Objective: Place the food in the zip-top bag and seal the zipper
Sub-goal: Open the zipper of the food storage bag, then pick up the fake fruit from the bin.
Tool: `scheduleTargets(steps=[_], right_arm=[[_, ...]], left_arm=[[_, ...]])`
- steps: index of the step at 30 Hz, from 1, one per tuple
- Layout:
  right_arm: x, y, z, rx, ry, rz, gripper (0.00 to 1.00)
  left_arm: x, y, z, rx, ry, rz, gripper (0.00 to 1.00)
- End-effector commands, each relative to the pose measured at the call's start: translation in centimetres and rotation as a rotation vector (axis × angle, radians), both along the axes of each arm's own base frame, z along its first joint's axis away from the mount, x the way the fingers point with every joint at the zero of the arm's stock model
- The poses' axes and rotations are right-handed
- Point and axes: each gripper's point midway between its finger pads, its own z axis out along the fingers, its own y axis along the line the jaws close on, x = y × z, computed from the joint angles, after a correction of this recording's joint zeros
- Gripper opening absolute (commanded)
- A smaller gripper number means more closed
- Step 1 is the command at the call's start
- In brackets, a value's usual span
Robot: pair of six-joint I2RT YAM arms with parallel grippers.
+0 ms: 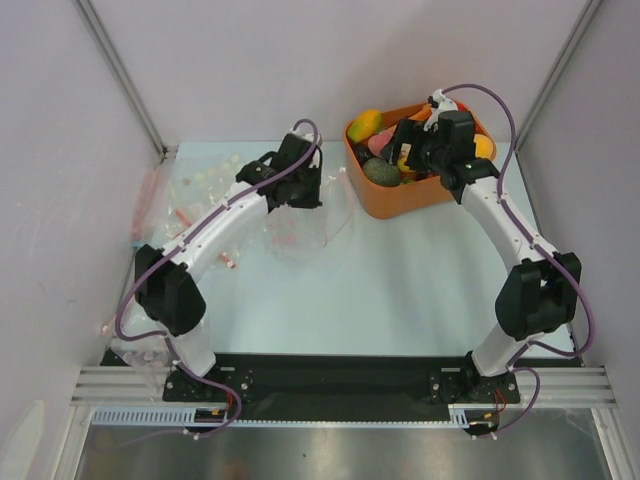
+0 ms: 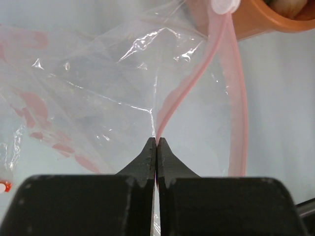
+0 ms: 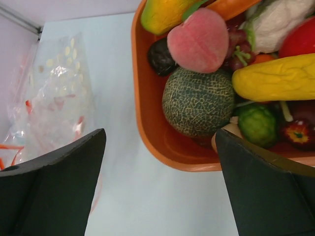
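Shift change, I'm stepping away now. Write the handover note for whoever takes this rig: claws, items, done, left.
Left claw: shut on the zipper of the zip-top bag, whose mouth is open beside the orange tub.
Right claw: open, empty, above the tub's rim.
Food: seen only in the tub, melon and peach among it.
Done: bag gripped; no food shows in it.
Left: move the food into the bag, then seal the zipper.
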Motion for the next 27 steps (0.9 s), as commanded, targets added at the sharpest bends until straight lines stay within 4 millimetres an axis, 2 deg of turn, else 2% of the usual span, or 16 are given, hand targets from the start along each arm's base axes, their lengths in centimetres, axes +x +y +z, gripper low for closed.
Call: scheduleTargets(steps=[1, 2, 3, 4, 5, 6, 9, 11, 12, 13, 16, 21, 23, 25, 26, 27], right_arm=[[2.5, -1.9, 2.5, 0.01, -0.104, -0.104, 1.0], [3.4, -2.1, 1.3, 0.006, -0.076, -0.113, 1.0], [4.2, -2.1, 1.9, 0.005, -0.087, -0.118, 1.0], [4.8, -2.1, 1.6, -0.001, -0.077, -0.119, 1.0], [5.6, -2.1, -0.5, -0.022, -0.03, -0.116, 1.0], [6.3, -1.9, 0.5, -0.02, -0.051, -0.112, 1.0], [8.1, -1.5, -0.8, -0.032, -0.059, -0.098, 1.0], [9.2, -1.3, -0.7, -0.033, -0.097, -0.098, 1.0], [10.0, -1.3, -2.1, -0.051, -0.085, -0.093, 1.0], [10.7, -1.3, -1.3, -0.049, -0.109, -0.087, 1.0], [11.9, -1.0, -2.9, -0.042, -0.074, -0.061, 1.0], [13.1, 0.1, -3.5, 0.004, -0.075, -0.036, 1.0], [13.4, 0.8, -5.0, 0.002, -0.04, -0.027, 1.0], [13.7, 1.6, -4.8, 0.009, -0.042, -0.017, 0.96], [13.8, 1.8, -5.7, 0.004, -0.017, -0.016, 0.95], [13.9, 2.2, -5.2, 0.008, -0.027, -0.012, 0.93]], left_arm=[[0.9, 1.8, 5.6, -0.125, -0.189, 0.147, 0.0], [0.9, 2.1, 4.8, -0.129, -0.176, 0.147, 0.0], [1.0, 1.9, 5.0, -0.155, -0.177, 0.138, 0.0], [1.1, 2.1, 4.9, -0.167, -0.166, 0.151, 0.0], [1.1, 2.1, 4.8, -0.171, -0.159, 0.15, 0.0], [1.2, 2.5, 4.5, -0.158, -0.152, 0.163, 0.0], [1.3, 2.8, 4.3, -0.14, -0.15, 0.168, 0.0], [1.2, 2.9, 4.5, -0.15, -0.156, 0.162, 0.0], [1.3, 2.9, 4.5, -0.161, -0.159, 0.161, 0.0], [1.3, 2.7, 4.5, -0.182, -0.149, 0.158, 0.0], [1.3, 2.5, 4.4, -0.209, -0.125, 0.14, 0.0], [0.9, 2.8, 4.5, -0.189, -0.118, 0.103, 0.0], [0.9, 3.0, 4.7, -0.176, -0.127, 0.1, 0.0], [0.9, 3.0, 4.7, -0.16, -0.131, 0.084, 0.0], [1.0, 3.0, 5.0, -0.157, -0.134, 0.083, 0.0], [1.1, 3.0, 4.9, -0.146, -0.131, 0.076, 0.0]])
